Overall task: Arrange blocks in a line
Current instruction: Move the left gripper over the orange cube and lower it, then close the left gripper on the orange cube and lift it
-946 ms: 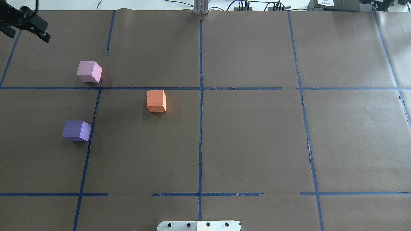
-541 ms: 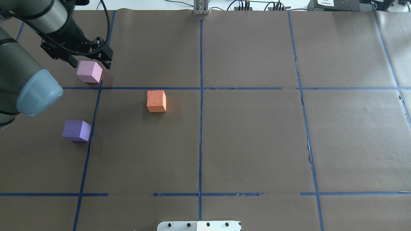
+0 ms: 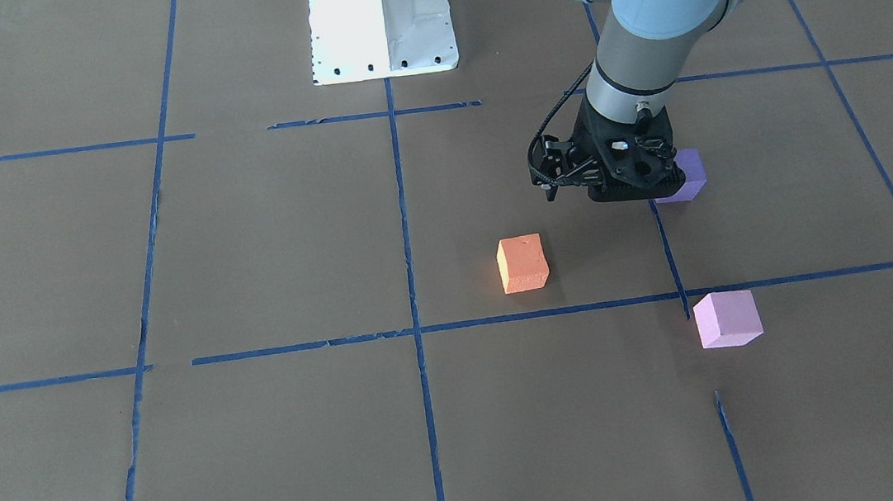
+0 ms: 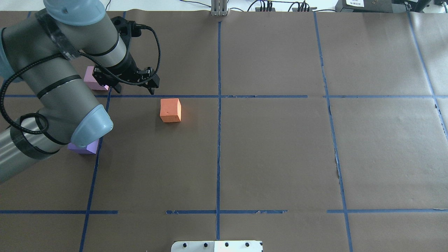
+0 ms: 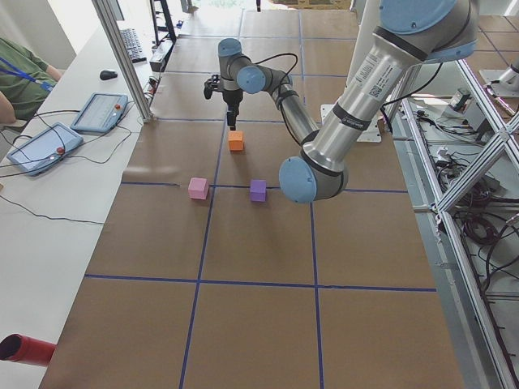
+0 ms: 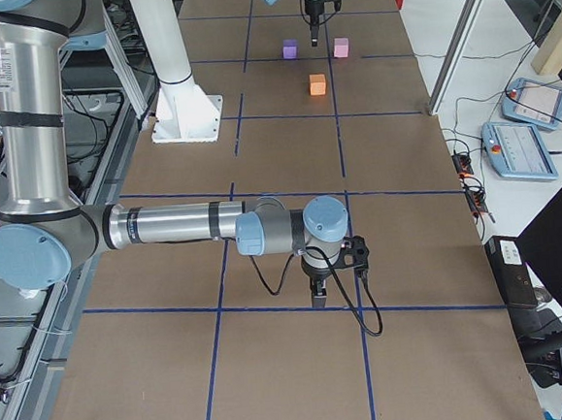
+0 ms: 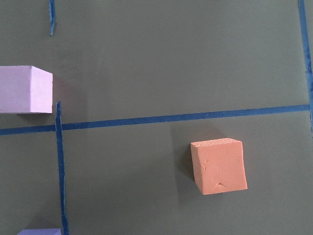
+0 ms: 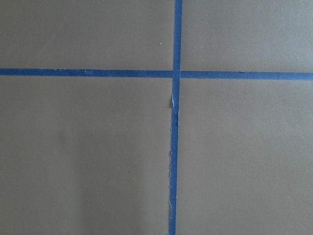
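I see my left pincer (image 4: 135, 89) spread wide and empty, hanging just beyond the orange matte foam cube (image 4: 170, 110), slightly to the robot's left of it. The pale pink-lilac foam cube (image 3: 726, 319) sits left of the orange one and farther from the robot. The violet-purple foam cube (image 3: 691, 172) sits left and nearer. All rest apart on the brown worktop (image 4: 280, 157). I judge them light, squashy and grippy, so I'd pinch two opposite flat faces at mid-height, gently. The right pincer is empty, but I cannot tell whether it is open or closed.
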`<state>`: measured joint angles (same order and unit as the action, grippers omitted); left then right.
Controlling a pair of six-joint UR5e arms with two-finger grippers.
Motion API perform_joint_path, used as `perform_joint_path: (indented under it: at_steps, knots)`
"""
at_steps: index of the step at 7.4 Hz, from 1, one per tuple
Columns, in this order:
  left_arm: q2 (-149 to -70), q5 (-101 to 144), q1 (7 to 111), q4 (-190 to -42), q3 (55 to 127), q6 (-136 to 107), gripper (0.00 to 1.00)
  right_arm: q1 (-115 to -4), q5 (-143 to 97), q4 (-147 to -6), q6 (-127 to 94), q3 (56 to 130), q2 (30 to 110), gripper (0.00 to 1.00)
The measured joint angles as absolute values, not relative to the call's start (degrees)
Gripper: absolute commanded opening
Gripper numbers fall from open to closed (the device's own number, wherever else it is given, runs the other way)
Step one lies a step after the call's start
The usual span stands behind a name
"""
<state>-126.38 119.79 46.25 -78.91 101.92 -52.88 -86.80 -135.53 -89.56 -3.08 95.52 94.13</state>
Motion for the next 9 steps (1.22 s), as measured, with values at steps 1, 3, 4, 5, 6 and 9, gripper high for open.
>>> perform_joint_path:
  at_steps: [1,3,4,5,6,9]
  knots:
    - [-127.8,119.6,44.8,-80.6,98.6,-55.3,1.00,-86.8,-135.5,-89.6,-3.1,95.5,94.1,1.00]
    - [-130.6,119.5,42.6,-84.7,91.7,-58.9,1.00,-86.8,-135.5,-89.6,-3.1,95.5,94.1,1.00]
    - [-131.1,119.5,41.9,-86.8,89.4,-60.2,1.00,-86.8,-135.5,-89.6,-3.1,95.5,94.1,1.00]
    - [-131.4,119.3,41.4,-88.6,87.6,-61.3,1.00,-86.8,-135.5,-89.6,-3.1,95.5,94.1,1.00]
    - [-131.6,118.8,41.1,-90.7,85.9,-62.3,1.00,-86.8,-135.5,-89.6,-3.1,95.5,94.1,1.00]
    - [-132.2,117.0,39.6,-93.9,82.3,-63.6,1.00,-86.8,-135.5,-89.6,-3.1,95.5,94.1,1.00]
